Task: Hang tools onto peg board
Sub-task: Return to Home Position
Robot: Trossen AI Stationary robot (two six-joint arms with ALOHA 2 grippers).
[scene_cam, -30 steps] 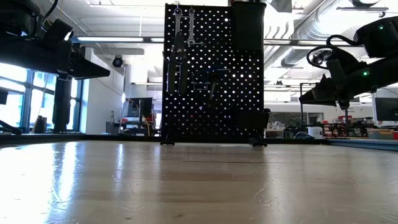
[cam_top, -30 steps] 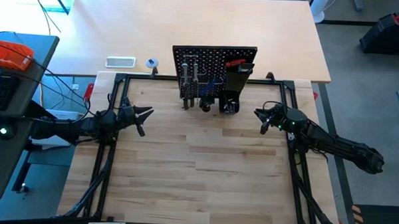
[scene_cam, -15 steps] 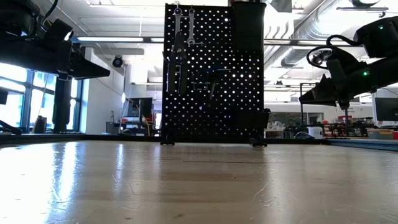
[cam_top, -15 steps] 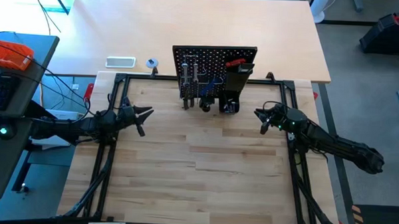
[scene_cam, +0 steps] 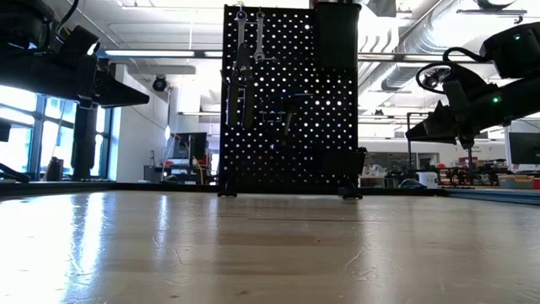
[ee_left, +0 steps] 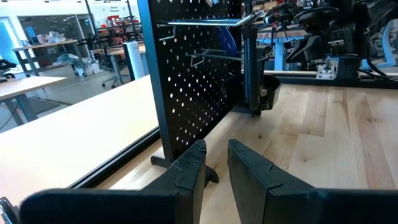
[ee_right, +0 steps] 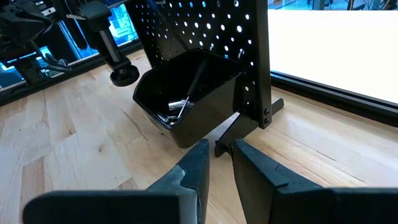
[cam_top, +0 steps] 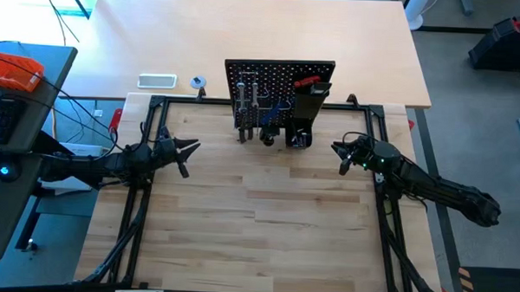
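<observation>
High view shows the left pincer point(cam_top: 189, 147) by the worktop's point(cam_top: 257, 224) left edge, fingers slightly parted and empty. The right pincer point(cam_top: 338, 153) hangs opposite it near the right edge, likewise released, with a narrow gap and nothing held. Between them, at the far side of the worktop and well apart from both, the peg board point(cam_top: 280, 77) stands upright. Silver wrenches point(scene_cam: 259, 38) hang on its upper hooks, and a red-handled screwdriver point(cam_top: 307, 80) sits near its top. Small metal bits point(ee_right: 177, 111) lie in the black box holder point(ee_right: 193, 124) at its foot. Nothing has shifted since the earlier frames.
</observation>
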